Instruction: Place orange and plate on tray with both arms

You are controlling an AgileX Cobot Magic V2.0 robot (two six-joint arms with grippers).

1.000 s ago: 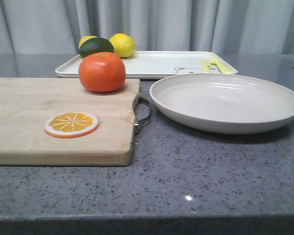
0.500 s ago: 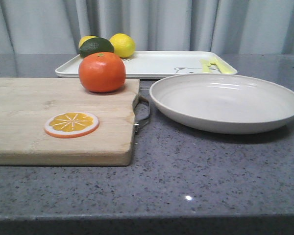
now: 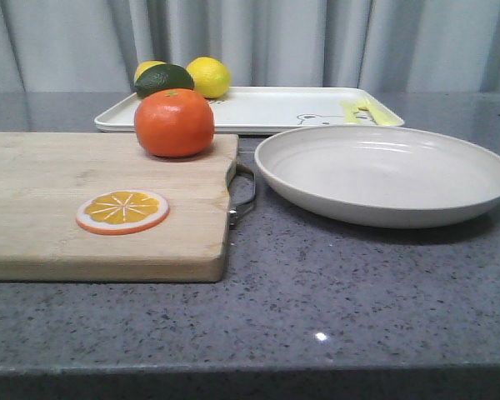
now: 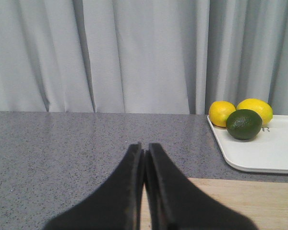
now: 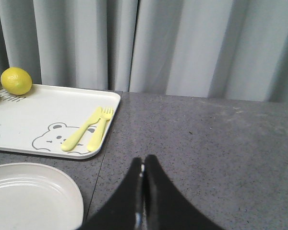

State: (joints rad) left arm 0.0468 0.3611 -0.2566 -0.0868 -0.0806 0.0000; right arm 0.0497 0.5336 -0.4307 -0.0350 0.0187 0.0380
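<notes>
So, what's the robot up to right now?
Left pincer and right pincer shut, empty. Orange on cutting board, plate on counter. Tray holds lemons, cutlery.

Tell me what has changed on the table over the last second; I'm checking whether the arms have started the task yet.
Nothing visibly changed. The orange sits on the cutting board as before, the plate on the counter in front of the tray, and neither arm has entered the front view. Both the left gripper and the right gripper are shut and empty.
</notes>
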